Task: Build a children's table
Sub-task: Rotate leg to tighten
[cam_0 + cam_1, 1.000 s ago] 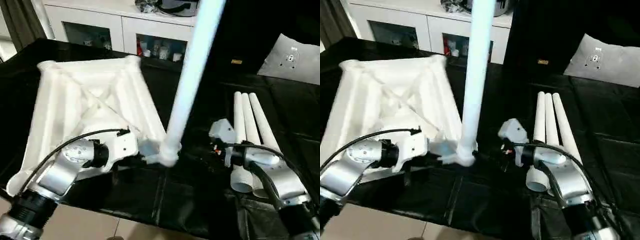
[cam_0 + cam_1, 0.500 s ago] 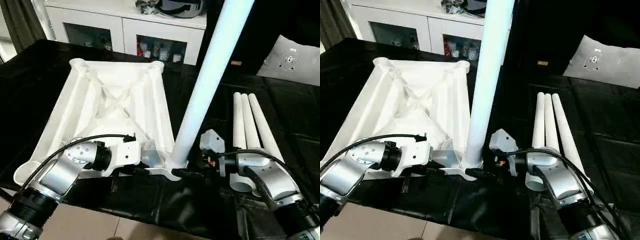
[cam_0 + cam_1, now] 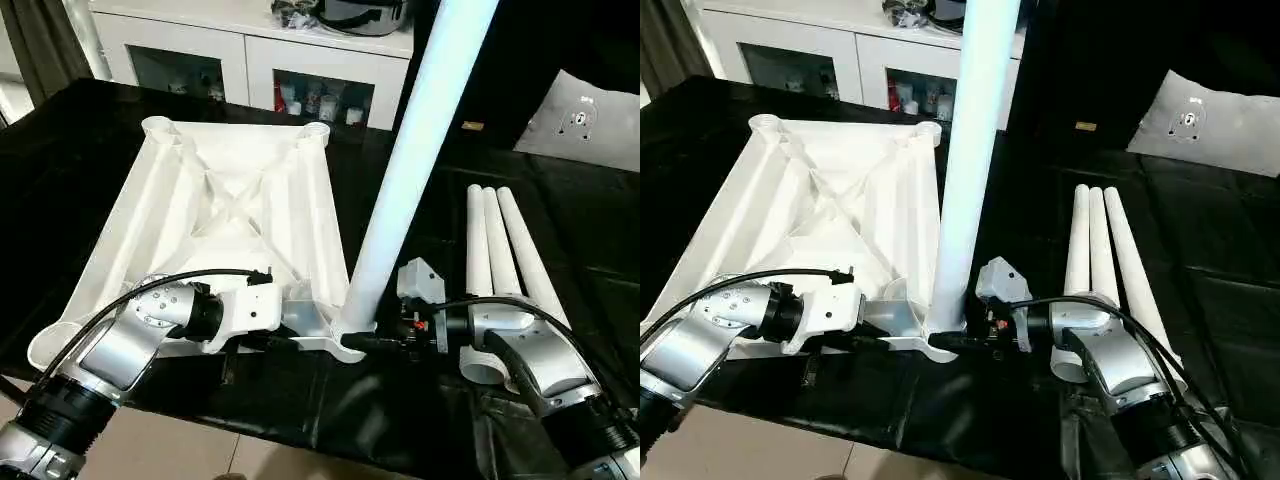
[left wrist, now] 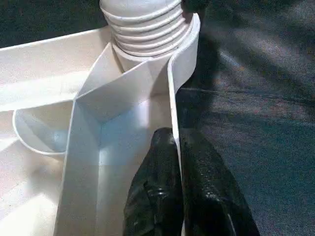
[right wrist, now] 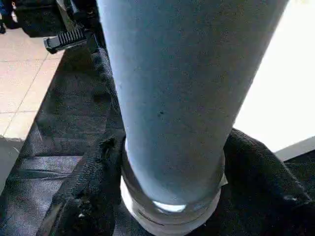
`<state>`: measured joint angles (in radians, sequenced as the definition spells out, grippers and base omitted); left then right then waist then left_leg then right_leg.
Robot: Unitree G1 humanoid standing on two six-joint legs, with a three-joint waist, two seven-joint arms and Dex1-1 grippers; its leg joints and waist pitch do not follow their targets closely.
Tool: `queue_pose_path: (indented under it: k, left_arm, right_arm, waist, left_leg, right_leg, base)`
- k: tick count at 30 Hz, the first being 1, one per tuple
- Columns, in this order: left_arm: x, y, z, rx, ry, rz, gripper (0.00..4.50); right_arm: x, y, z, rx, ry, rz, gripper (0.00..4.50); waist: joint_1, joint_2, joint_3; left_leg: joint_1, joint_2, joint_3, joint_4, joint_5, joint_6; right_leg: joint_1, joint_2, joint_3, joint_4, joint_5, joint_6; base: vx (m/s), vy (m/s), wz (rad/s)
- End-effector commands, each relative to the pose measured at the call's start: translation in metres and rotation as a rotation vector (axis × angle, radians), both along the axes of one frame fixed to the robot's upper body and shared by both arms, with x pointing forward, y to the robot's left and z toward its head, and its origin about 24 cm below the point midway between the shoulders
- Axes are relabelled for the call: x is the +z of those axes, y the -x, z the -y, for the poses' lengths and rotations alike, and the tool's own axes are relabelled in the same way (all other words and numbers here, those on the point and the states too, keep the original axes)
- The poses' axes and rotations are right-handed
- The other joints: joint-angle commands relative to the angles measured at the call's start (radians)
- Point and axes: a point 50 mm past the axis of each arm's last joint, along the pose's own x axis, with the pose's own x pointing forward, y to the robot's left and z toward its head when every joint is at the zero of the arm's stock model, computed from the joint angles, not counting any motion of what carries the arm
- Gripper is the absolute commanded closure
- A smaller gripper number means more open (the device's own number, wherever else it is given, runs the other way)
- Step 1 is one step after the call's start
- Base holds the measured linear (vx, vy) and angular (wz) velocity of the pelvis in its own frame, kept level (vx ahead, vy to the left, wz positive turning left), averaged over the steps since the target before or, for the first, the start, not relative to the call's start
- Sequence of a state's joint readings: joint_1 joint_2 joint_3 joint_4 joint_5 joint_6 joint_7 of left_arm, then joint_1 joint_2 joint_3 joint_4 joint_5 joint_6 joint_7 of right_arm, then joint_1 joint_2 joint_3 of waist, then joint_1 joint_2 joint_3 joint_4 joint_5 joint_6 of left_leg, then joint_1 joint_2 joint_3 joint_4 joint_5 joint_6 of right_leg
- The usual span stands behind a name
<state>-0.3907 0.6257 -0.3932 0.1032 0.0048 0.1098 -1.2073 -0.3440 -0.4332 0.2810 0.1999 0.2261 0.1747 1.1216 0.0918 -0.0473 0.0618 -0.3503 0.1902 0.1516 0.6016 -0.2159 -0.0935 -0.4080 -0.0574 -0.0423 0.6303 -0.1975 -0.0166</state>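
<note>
Work surface: a table draped in black cloth (image 3: 330,400); pale tiled floor shows at its near edge. Behind it stand white cabinets (image 3: 250,60) with glass doors and small items on the shelves inside. A flat grey-white panel (image 3: 590,120) lies at the far right.

The table top (image 3: 230,220) lies ribbed side up on the cloth, left of centre, its round corner sockets facing up. One leg (image 3: 410,170) stands in the near right socket, leaning slightly to the right; the left wrist view shows its threaded end seated in the socket. Three spare legs (image 3: 500,270) lie side by side on the cloth to the right, touching one another.

Change since a second ago: the top was tilted and blurred, with the leg swinging; now it lies flat. The right gripper (image 3: 385,342) has come in from beside the spare legs to the base of the leg.

Left gripper (image 4: 179,182): fingers pinched shut on the rim wall of the top, just beside the filled socket. Right gripper: fingers either side of the leg base, partly apart; grip cannot be told.
</note>
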Motion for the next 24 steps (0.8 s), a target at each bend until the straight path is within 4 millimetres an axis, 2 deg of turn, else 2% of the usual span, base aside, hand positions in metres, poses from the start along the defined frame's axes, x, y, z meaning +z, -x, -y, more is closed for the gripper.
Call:
queue_pose_path:
  k: [1,4,7,9,11,12,16,17,18,19,20,21,22,23,24]
  left_arm:
    - [0.008,0.001,0.009,-0.076,0.009,0.031,4.50]
    - [0.007,0.001,0.010,-0.065,0.022,0.031,4.50]
    - [0.009,-0.001,0.018,0.035,0.092,0.032,4.50]
    - [0.009,-0.001,0.018,0.036,0.093,0.032,4.50]
    - [0.009,-0.001,0.018,0.036,0.093,0.032,4.50]
    - [0.009,-0.001,0.018,0.036,0.093,0.032,4.50]
    - [0.009,-0.001,0.019,0.059,0.099,0.036,4.50]
    - [0.009,-0.003,0.022,0.089,0.117,0.044,4.50]
    - [0.013,-0.022,0.049,0.416,0.278,0.105,4.50]
    - [0.014,-0.029,0.058,0.546,0.322,0.129,4.50]
    - [0.014,-0.029,0.058,0.546,0.322,0.129,4.50]
    - [0.015,-0.032,0.064,0.622,0.346,0.137,4.50]
    - [0.017,-0.034,0.070,0.647,0.364,0.147,4.50]
    - [0.019,-0.034,0.078,0.648,0.386,0.138,4.50]
    - [0.020,-0.034,0.080,0.646,0.391,0.134,4.50]
  right_arm:
    - [0.000,0.001,0.002,-0.008,-0.004,-0.006,1.83]
    - [-0.002,0.004,0.001,-0.012,-0.014,-0.020,1.83]
    - [-0.015,0.012,-0.009,-0.083,-0.026,-0.070,1.84]
    - [-0.015,0.012,-0.010,-0.084,-0.026,-0.070,1.84]
    - [-0.015,0.012,-0.010,-0.084,-0.026,-0.070,1.84]
    - [-0.015,0.012,-0.010,-0.084,-0.026,-0.070,1.84]
    - [-0.018,0.012,-0.012,-0.113,-0.020,-0.077,1.84]
    - [-0.019,0.009,-0.014,-0.149,-0.031,-0.075,1.85]
    - [-0.027,-0.011,-0.045,-0.512,-0.115,-0.089,1.85]
    - [-0.030,-0.017,-0.057,-0.621,-0.129,-0.103,1.85]
    - [-0.030,-0.017,-0.057,-0.621,-0.129,-0.103,1.85]
    - [-0.031,-0.019,-0.066,-0.651,-0.120,-0.106,1.85]
    - [-0.030,-0.022,-0.069,-0.669,-0.114,-0.104,1.85]
    - [-0.029,-0.025,-0.070,-0.693,-0.132,-0.121,1.85]
    - [-0.028,-0.025,-0.071,-0.701,-0.139,-0.127,1.85]
  waist:
    - [-0.001,0.018,-0.065]
    - [-0.001,0.020,-0.065]
    - [0.002,0.022,-0.063]
    - [-0.002,0.020,-0.056]
    - [-0.003,0.021,-0.054]
    - [-0.003,0.021,-0.054]
    - [-0.004,0.022,-0.057]
    - [-0.005,0.022,-0.057]
    - [-0.017,0.018,-0.051]
    - [-0.020,0.018,-0.049]
    - [-0.022,0.011,-0.063]
    - [-0.025,0.011,-0.064]
    - [-0.031,0.014,-0.062]
    - [-0.036,0.015,-0.064]
    - [-0.034,0.014,-0.066]
  left_leg:
    - [0.001,0.033,0.003,-0.071,-0.089,0.028]
    - [0.002,0.033,0.003,-0.071,-0.091,0.027]
    - [0.002,0.034,0.002,-0.072,-0.098,0.020]
    - [0.001,0.033,0.002,-0.078,-0.142,0.009]
    - [0.005,0.033,0.000,-0.081,-0.200,-0.001]
    - [0.004,0.033,-0.001,-0.082,-0.201,-0.001]
    - [0.002,0.034,-0.001,-0.081,-0.175,0.002]
    - [0.001,0.034,-0.001,-0.081,-0.169,0.002]
    - [-0.004,0.036,0.005,-0.081,-0.138,-0.019]
    - [-0.005,0.035,0.002,-0.081,-0.162,-0.039]
    - [-0.007,0.027,-0.008,-0.078,-0.161,-0.062]
    - [-0.011,0.025,-0.008,-0.079,-0.140,-0.060]
    - [-0.010,0.026,-0.004,-0.079,-0.124,-0.046]
    - [-0.010,0.026,-0.002,-0.076,-0.119,-0.029]
    - [-0.009,0.024,-0.002,-0.075,-0.113,-0.020]
  right_leg:
    - [0.063,-0.070,0.044,-0.058,-0.025,-0.249]
    - [0.063,-0.069,0.044,-0.059,-0.025,-0.249]
    - [0.061,-0.070,0.044,-0.059,-0.026,-0.248]
    - [0.060,-0.069,0.043,-0.068,-0.103,-0.234]
    - [0.059,-0.073,0.046,-0.081,-0.228,-0.203]
    - [0.058,-0.072,0.046,-0.083,-0.243,-0.194]
    - [0.057,-0.070,0.045,-0.078,-0.189,-0.198]
    - [0.057,-0.070,0.046,-0.076,-0.175,-0.201]
    - [0.048,-0.069,0.047,-0.072,-0.150,-0.221]
    - [0.047,-0.073,0.044,-0.077,-0.208,-0.221]
    - [0.064,-0.081,0.038,-0.079,-0.297,-0.186]
    - [0.067,-0.078,0.040,-0.079,-0.280,-0.173]
    - [0.061,-0.069,0.041,-0.081,-0.221,-0.168]
    - [0.061,-0.069,0.044,-0.077,-0.162,-0.176]
    - [0.062,-0.066,0.043,-0.077,-0.139,-0.177]
  base:
    - [0.000,0.000,0.00]
    - [0.000,0.000,0.00]
    - [0.000,0.000,0.00]
    - [0.000,0.000,0.00]
    - [0.000,0.000,0.00]
    - [0.000,0.000,0.00]
    - [0.000,0.000,0.00]
    - [0.000,0.000,0.00]
    - [0.000,0.000,0.00]
    - [0.000,0.000,0.00]
    - [0.000,0.000,0.00]
    - [0.000,0.000,0.00]
    - [0.000,0.000,0.00]
    - [0.000,0.000,0.00]
    - [0.000,0.000,0.00]
